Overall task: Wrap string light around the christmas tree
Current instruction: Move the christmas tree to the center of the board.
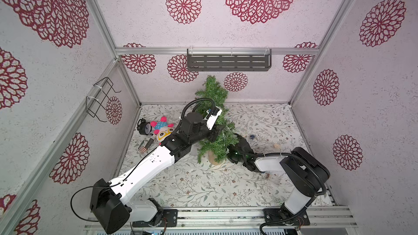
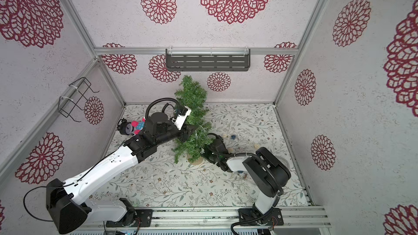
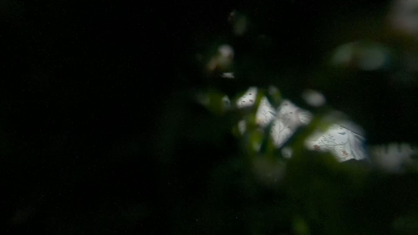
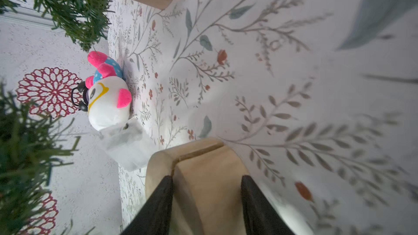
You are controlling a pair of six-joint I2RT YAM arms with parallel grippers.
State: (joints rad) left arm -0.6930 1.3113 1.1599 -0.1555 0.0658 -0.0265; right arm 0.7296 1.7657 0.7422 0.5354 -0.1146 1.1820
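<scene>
– Well, start at the right gripper (image 4: 207, 177). Its two black fingers (image 4: 158, 202) flank a pale wooden foot with a groove (image 4: 203, 161), and the wood sits in the gap from one to the other. I call that not yet clamped.
– And that foot belongs to the small green artificial Christmas tree (image 1: 212, 96)?
– So I judge. Branches hang right over it, and in both top views the gripper sits tucked under the lowest boughs, mid-table and nearer the back edge.
– The left gripper (image 1: 220, 128)?
– Nose-first into the foliage at mid-height. Its wrist view is nearly black, with needles over the lens, so I cannot tell whether the jaws are parted or pinched.
– And the string light (image 1: 224, 139), the thin pale wire dotted with tiny bulbs?
– It trails down the lower branches just beside that left gripper. Its small clear plastic battery box (image 4: 126, 148) lies on the floral-print table (image 1: 192, 184), just left of the tree's foot.
– So the wrapping looks underway. How is it done well?
– Pinch wire alone, no needles. Lead it round the trunk with a little slack so the box isn't dragged. The right side must hold firm so the tree doesn't tip. Watch for snags on bough tips.
– Bystanders?
– A pink-eared white plush toy (image 4: 108, 100) and a black twin-bell alarm clock (image 1: 144, 127) by the table's left edge, side by side.
</scene>
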